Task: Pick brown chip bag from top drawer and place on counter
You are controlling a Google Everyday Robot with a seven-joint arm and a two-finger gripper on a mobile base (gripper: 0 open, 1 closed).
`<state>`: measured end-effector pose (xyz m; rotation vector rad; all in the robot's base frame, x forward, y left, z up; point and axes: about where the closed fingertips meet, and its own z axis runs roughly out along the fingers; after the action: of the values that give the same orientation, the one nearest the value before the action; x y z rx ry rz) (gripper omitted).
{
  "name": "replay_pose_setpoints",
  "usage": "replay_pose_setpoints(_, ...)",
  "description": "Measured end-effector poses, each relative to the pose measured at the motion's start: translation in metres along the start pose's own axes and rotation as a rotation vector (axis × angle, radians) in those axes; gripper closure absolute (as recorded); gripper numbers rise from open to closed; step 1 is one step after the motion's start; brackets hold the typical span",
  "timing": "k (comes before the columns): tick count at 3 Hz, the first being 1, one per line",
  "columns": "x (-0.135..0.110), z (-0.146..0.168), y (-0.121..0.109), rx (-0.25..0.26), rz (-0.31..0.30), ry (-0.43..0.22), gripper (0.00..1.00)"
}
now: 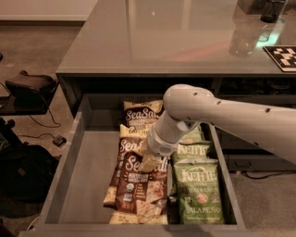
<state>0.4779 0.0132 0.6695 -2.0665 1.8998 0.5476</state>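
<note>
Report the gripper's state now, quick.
Gripper: low in the top drawer, at the nearest brown chip bag; whether it is open, closed or holding anything cannot be told.

Inside the dark grey drawer (85,178), the gripper (151,163) hangs over the glossy brown chip bag (135,189); green chip bags (198,196) lie to its right.

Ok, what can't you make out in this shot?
Gripper, camera view: the fingers show below the wrist, at the front brown chip bag, but whether they are open, closed or holding anything is unclear.
Middle brown chip bag: mostly under the gripper and front bag.
Rear Kettle bags: hidden behind the arm.
Dark objects on the counter: cut off by the top edge.
</note>
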Motion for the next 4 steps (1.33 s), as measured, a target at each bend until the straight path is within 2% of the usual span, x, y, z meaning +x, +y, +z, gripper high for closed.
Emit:
replay_pose_setpoints(1, 0.013, -0.032, 0.003, 0.015, 0.051, -0.043, 0.89)
replay_pose_setpoints(2, 0.024, -0.084, 0.012, 0.030, 0.068, -0.115, 1.00)
replay_pose_setpoints(3, 0.026, -0.143, 0.019, 0.008, 0.048, -0.200, 1.00)
replay_pose_setpoints(4, 0.020, -0.215, 0.028, 0.027, -0.006, -0.257, 1.00)
